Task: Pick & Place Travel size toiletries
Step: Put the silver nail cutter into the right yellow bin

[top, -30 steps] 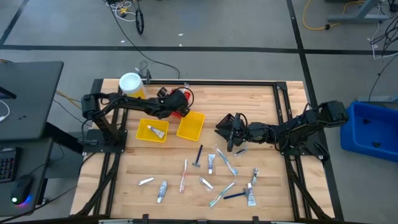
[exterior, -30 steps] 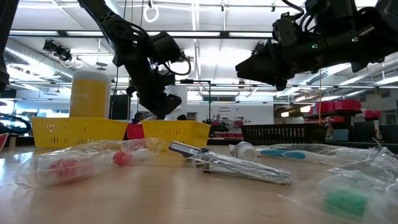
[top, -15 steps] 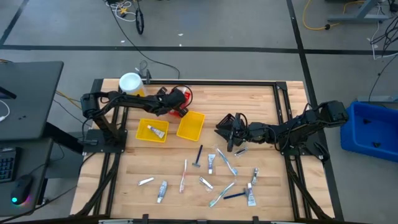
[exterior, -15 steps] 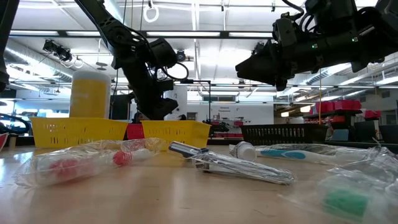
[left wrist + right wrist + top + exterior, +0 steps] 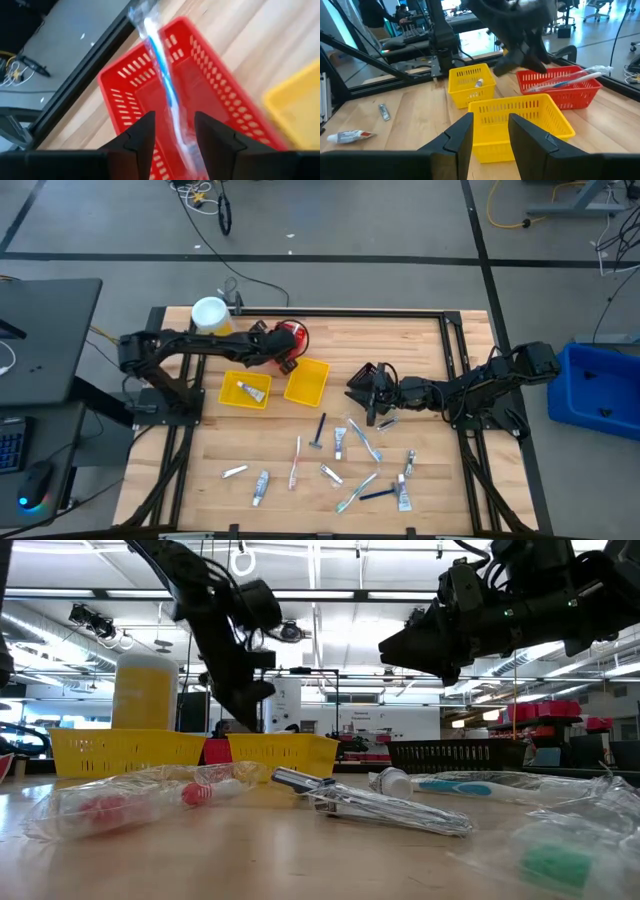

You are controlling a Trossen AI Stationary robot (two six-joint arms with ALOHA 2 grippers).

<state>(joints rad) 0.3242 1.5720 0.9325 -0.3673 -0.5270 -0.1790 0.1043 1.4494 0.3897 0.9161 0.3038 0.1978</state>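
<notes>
L gripper (image 5: 287,361) is hanging over the red bin (image 5: 210,95) w/ jaws apart, holding nothing. A blue toothbrush (image 5: 167,87) in a clear wrapper is lying in that bin, one end poking over the rim. R gripper (image 5: 358,389) is waiting above the table near the empty yellow bin (image 5: 306,383), jaws partly apart, nothing between them. Other toothbrushes, tubes & razors are lying spread on the table (image 5: 420,340) in front.
</notes>
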